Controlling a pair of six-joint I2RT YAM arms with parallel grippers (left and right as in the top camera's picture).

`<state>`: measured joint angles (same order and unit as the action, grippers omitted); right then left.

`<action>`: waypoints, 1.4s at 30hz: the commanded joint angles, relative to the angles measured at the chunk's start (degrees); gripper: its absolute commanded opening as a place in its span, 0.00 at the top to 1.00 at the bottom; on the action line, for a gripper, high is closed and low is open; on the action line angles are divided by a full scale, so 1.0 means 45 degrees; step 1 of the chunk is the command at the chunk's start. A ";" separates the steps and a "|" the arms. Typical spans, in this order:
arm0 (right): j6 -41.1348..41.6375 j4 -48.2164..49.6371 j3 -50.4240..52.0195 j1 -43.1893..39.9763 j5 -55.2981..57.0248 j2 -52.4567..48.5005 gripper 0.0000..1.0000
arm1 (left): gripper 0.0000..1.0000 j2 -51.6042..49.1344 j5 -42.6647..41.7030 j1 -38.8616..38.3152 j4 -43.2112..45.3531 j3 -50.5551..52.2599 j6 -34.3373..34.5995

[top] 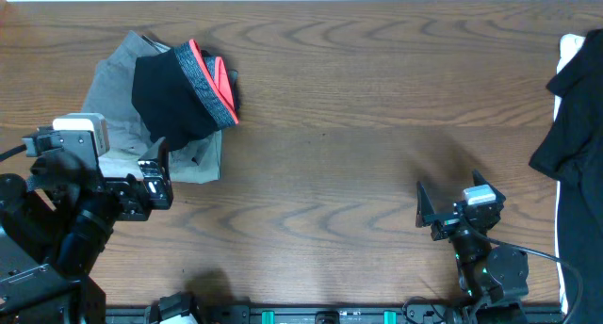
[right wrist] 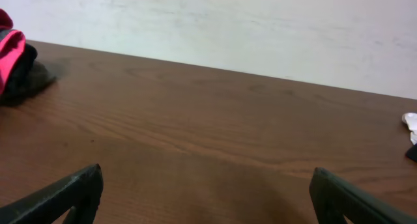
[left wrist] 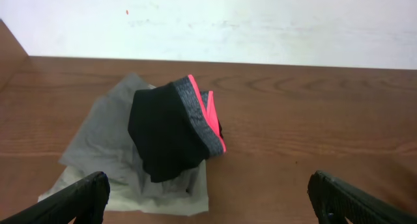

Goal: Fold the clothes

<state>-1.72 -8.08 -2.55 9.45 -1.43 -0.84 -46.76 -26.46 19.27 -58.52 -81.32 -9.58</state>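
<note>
- Spreading wide with nothing between its fingers, the left gripper (top: pixel 155 178) hangs high over the table (top: pixel 330 126).
- Just ahead of its fingertips lies the near edge of a pale grey garment (left wrist: pixel 104 133), flat on the wood.
- Ahead of it and on top of that grey cloth sit the trousers (left wrist: pixel 166 133), bunched into a dark lump, with the mottled grey waistband (left wrist: pixel 195 120) and its coral-red edge turned to the gripper's right.
- The right gripper (top: pixel 452 203) is likewise wide apart and holds nothing; only bare wood lies directly ahead of its fingers.
- Far off to its left, in its wrist view, a bit of the trousers' coral edge shows at the frame edge.
- Far to its right, a black garment (top: pixel 575 117) lies at the table edge, with something white (right wrist: pixel 410 120) beside it.
</note>
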 commanded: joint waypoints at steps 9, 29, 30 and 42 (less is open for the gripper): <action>0.0083 0.0029 0.0102 0.0121 0.0175 0.0117 0.01 | 0.02 0.2288 0.0797 -0.1836 0.4945 0.5085 -0.0481; 0.0083 0.0029 0.0102 0.0121 0.0175 0.0117 0.01 | 0.02 1.0331 0.0806 -0.3109 0.9578 1.4571 -0.0049; 0.0083 0.0029 0.0102 0.0121 0.0175 0.0117 0.01 | 0.02 1.0375 0.0806 -0.3123 0.9826 1.4877 -0.0053; 0.0083 0.0029 0.0102 0.0121 0.0175 0.0117 0.01 | 0.02 1.0370 0.0899 -0.3769 1.2536 1.8025 -0.0053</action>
<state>-1.72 -7.90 -2.31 9.50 -1.34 -0.71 -0.69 -22.94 3.01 -1.91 -2.13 -10.31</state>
